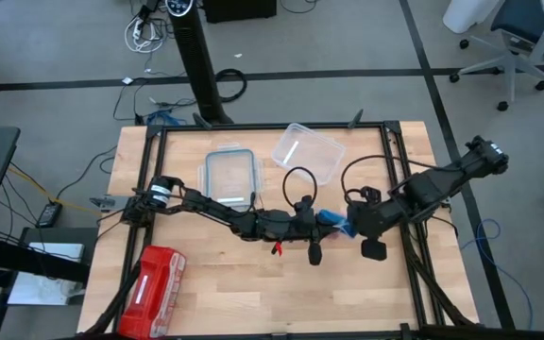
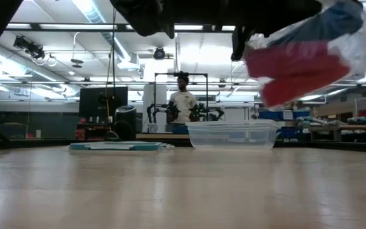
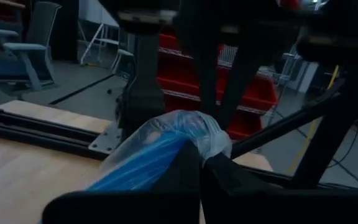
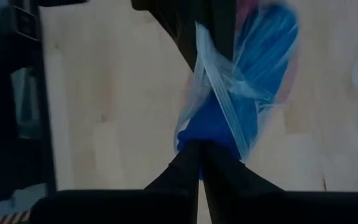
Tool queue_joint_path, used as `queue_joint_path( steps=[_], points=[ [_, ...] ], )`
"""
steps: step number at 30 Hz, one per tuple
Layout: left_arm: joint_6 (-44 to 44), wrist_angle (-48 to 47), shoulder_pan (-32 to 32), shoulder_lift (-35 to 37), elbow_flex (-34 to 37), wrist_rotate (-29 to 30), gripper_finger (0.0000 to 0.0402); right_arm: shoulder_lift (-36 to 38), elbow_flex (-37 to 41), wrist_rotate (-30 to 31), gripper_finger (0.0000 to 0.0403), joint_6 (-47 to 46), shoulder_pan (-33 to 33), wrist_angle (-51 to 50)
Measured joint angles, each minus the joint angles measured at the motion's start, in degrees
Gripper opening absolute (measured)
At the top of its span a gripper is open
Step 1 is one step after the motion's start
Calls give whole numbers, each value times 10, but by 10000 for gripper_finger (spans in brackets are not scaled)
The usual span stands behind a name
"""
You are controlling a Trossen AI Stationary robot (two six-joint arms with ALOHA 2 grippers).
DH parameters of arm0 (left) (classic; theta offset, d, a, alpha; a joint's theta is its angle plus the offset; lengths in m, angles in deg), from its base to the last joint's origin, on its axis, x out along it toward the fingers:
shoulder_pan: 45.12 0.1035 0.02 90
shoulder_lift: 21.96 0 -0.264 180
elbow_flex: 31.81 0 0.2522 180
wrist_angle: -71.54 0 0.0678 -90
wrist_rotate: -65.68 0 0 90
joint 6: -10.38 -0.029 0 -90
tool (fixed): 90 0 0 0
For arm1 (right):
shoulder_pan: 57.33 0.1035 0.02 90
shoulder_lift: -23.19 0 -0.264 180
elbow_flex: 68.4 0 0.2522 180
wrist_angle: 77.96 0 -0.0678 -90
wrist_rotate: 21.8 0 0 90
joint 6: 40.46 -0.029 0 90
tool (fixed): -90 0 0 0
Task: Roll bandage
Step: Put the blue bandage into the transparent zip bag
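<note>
I have the bandage [image 1: 331, 219] inside a clear plastic bag [image 4: 229, 81], held in the air above the counter [image 1: 234, 293] between both arms. The left gripper [image 3: 201, 163] and right gripper [image 4: 201, 149] pinch its 2 opposite ends with narrow fingers, equally near.

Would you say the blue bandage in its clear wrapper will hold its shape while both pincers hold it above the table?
Probably not. The bandage looks soft, and its clear wrapper bunches where the left pincer pinches it, so it likely sags. The film looks slick and might slip from the right pincer. Seemingly light.
</note>
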Motion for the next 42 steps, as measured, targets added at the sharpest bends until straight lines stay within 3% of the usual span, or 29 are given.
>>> queue_joint_path(
  steps=[8,20,28,35,42],
  points=[
    [13,-17,-2,-1,-1,0,0,-6,-31,-31,14,3,-22,-16],
    [15,-118,-3,-3,-1,4,0,-71,-31,-37,14,70,-62,-44],
    [14,-127,-3,-3,-1,6,0,-36,-31,-24,15,2,-25,-110],
    [13,-123,-4,-3,-1,6,0,-32,-10,24,63,-79,42,-107],
    [10,-119,-9,-3,0,2,0,1,99,55,122,-181,99,-11]
  ],
)
